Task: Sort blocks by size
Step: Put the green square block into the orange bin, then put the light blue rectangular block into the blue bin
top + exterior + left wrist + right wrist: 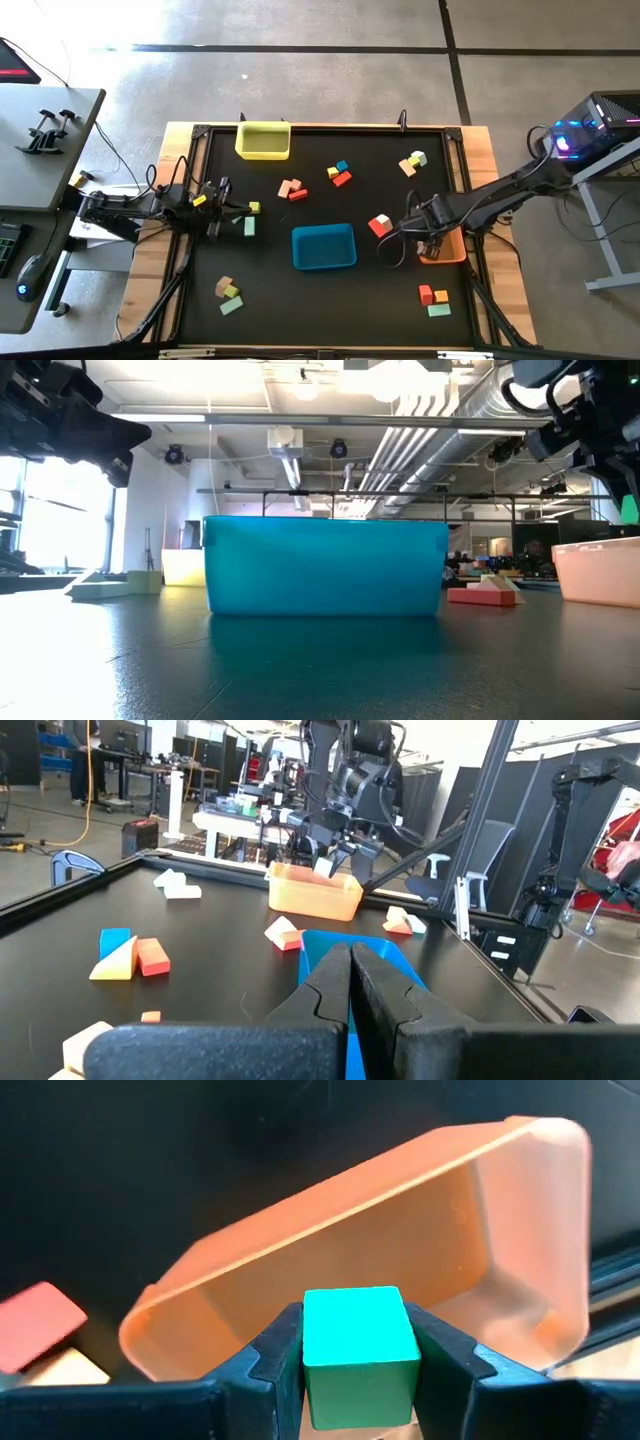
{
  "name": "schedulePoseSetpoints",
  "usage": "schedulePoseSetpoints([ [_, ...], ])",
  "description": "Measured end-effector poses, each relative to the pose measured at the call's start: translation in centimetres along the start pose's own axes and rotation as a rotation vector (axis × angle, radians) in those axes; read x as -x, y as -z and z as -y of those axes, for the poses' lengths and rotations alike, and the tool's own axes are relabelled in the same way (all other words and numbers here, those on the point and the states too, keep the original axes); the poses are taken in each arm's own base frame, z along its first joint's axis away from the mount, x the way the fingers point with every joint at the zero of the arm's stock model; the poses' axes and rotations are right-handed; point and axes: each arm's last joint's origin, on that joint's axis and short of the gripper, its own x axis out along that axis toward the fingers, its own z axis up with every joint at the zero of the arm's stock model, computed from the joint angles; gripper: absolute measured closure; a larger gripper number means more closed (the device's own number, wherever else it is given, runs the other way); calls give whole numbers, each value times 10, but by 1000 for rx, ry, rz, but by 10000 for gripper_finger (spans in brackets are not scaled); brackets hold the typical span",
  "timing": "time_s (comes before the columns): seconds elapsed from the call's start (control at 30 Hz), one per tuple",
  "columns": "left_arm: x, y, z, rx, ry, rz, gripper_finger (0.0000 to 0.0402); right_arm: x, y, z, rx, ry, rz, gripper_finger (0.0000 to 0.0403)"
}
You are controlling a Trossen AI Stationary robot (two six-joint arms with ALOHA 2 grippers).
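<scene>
My right gripper (431,243) hangs over the orange tray (447,252) at the table's right side, shut on a green cube (358,1342); the tray's inside (400,1260) lies right below it. My left gripper (222,208) is shut and empty above the table's left side, its fingers (330,982) pointing toward the blue tray (323,246). Blocks lie on the black mat in small groups: a pale green bar and a yellow cube (250,222) by my left gripper, red and tan ones (290,188) at the middle, others (380,224) left of the orange tray. My right gripper pinches the green cube by two opposite side faces (306,1342) between its two fingers. The fingers come from above, pointing down. The cube is lifted clear and level, above the orange tray's inside.
A yellow tray (263,140) stands at the far edge, left of the middle. More block groups lie at the far middle (340,175), the far right (412,162), the near right (433,297) and the near left (229,293). A raised frame (196,131) edges the mat.
</scene>
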Motion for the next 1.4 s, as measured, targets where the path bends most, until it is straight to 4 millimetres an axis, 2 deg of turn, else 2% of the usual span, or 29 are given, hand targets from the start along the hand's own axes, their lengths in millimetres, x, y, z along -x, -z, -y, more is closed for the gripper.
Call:
schedulePoseSetpoints([
  [0.3, 0, 0, 0, 0, -1, -1, 401, -46, 5, 1, 56, -20, -112, 274],
  [0.5, 0, 0, 0, 0, 0, -1, 401, -55, 7, 2, 24, -19, -115, 215],
  [0.73, 0, 0, 0, 0, -1, -1, 401, -41, 6, 2, 20, 20, -87, 198],
  [1.0, 0, 0, 0, 1, 0, 0, 401, 1, -1, 3, 12, 121, 18, 196],
  [1.2, 0, 0, -1, 0, -30, 5, 401, 26, -22, -8, 40, 121, 331, 196],
  [1.4, 0, 0, -1, 0, -38, 9, 401, 28, -43, -31, 218, -5, 630, 195],
])
